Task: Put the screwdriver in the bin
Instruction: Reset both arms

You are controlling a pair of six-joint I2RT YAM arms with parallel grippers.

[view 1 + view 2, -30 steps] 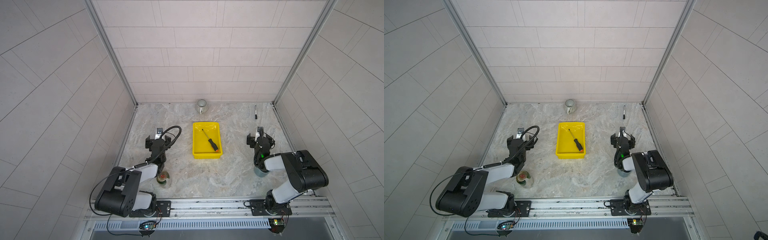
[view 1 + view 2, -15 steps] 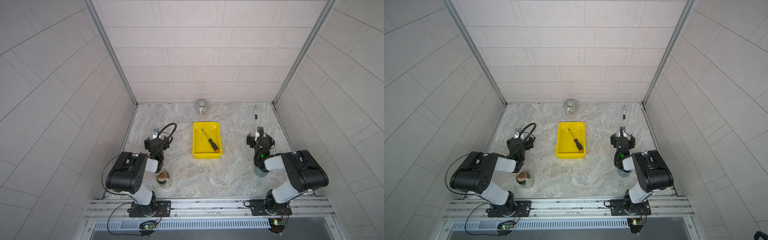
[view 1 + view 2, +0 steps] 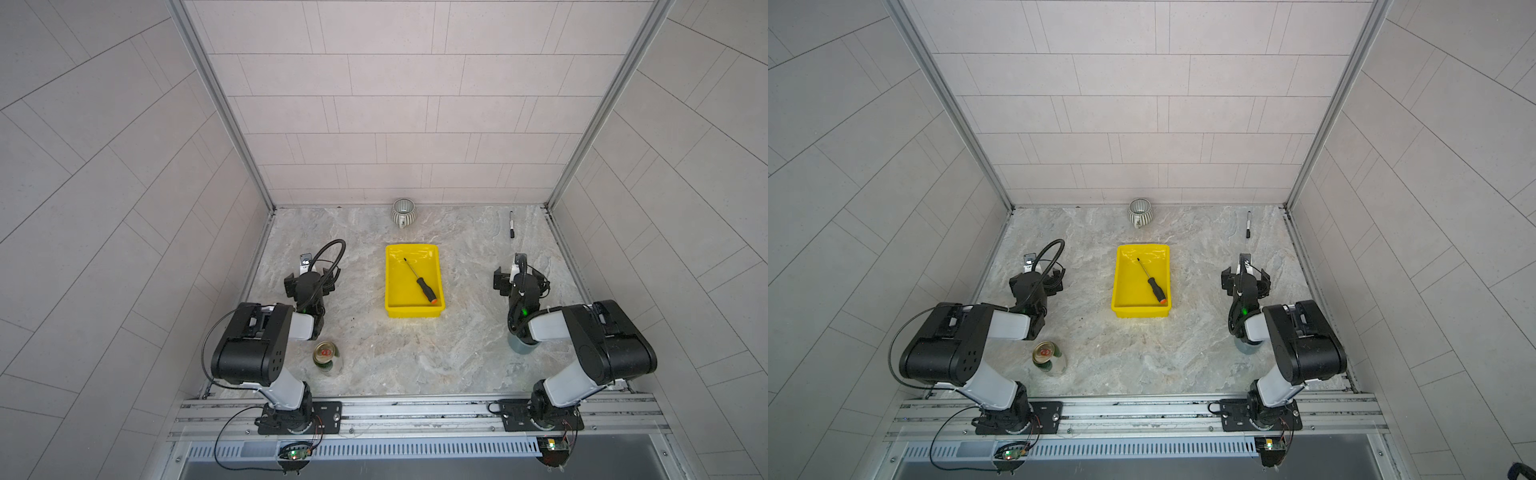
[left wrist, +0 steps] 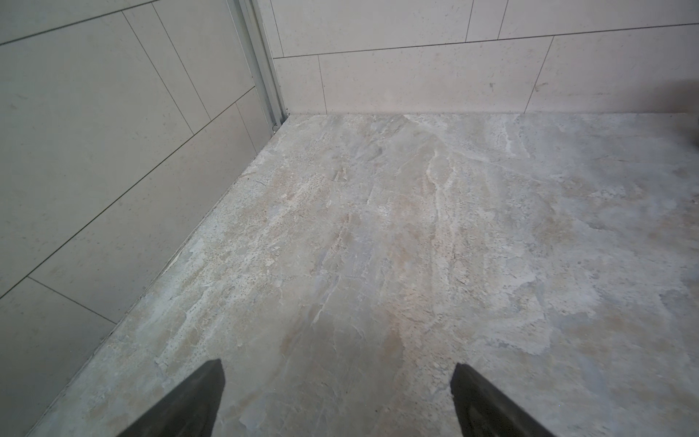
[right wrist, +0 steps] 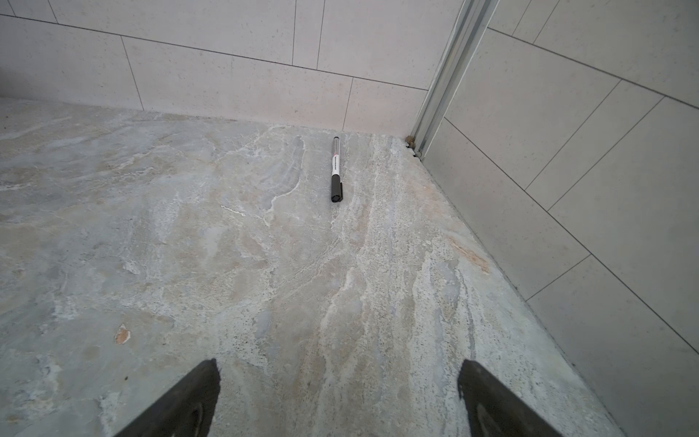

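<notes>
The screwdriver (image 3: 420, 280) (image 3: 1152, 283), black-handled with an orange end cap, lies slantwise on the floor of the yellow bin (image 3: 414, 312) (image 3: 1140, 312) at the middle of the table. No gripper touches it. My left gripper (image 3: 309, 279) (image 3: 1037, 282) (image 4: 336, 369) stands open over bare table, well left of the bin. On the bin's other side my right gripper (image 3: 519, 281) (image 3: 1245, 280) (image 5: 338, 367) is open too, with nothing between its fingers. Neither wrist view shows the bin or the screwdriver.
A ribbed grey mug (image 3: 403, 212) stands at the back wall. A black marker pen (image 3: 511, 224) (image 5: 336, 170) lies near the back right corner. A green can (image 3: 326, 357) sits near the left arm's base, a grey-blue cup (image 3: 517, 345) under the right arm. Tiled walls enclose three sides.
The left arm has folded up toward its base, and its gripper has drawn slightly left. The right arm, the bin and the screwdriver have not moved.
</notes>
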